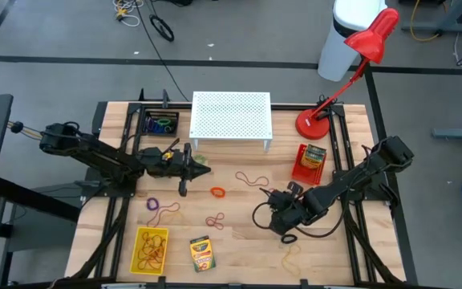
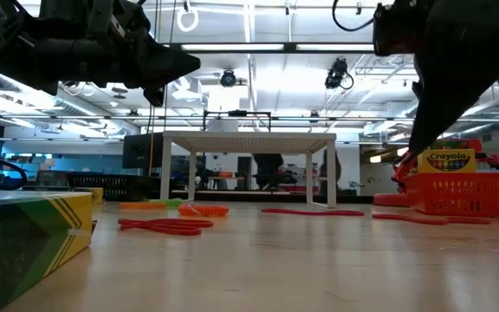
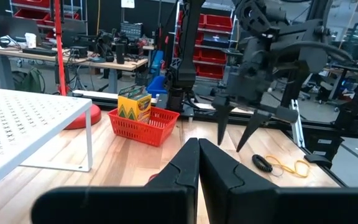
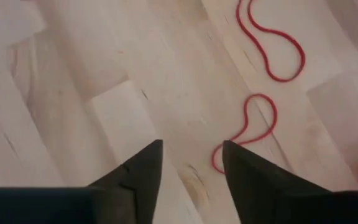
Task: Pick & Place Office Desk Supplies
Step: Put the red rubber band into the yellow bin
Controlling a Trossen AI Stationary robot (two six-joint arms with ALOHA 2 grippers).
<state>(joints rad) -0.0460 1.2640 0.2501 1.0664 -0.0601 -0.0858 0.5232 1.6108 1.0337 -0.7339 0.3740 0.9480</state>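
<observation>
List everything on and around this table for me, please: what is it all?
Stand: one, white, perforated, back centre.
Lamp: one, red, back right.
Red basket: one, right of the stand, holding a crayon box.
Black tray: one, left of the stand, with coloured loops inside.
Yellow tray: one, front left, holding rubber bands.
Loose crayon box: one, yellow and green, front centre.
Orange loop: one, mid-table.
Purple loop: one, left of centre.
Loose rubber bands: several, reddish, mid-table.
Left end effector: shut, above left centre.
Right end effector: open, empty, above the table right of centre.
</observation>
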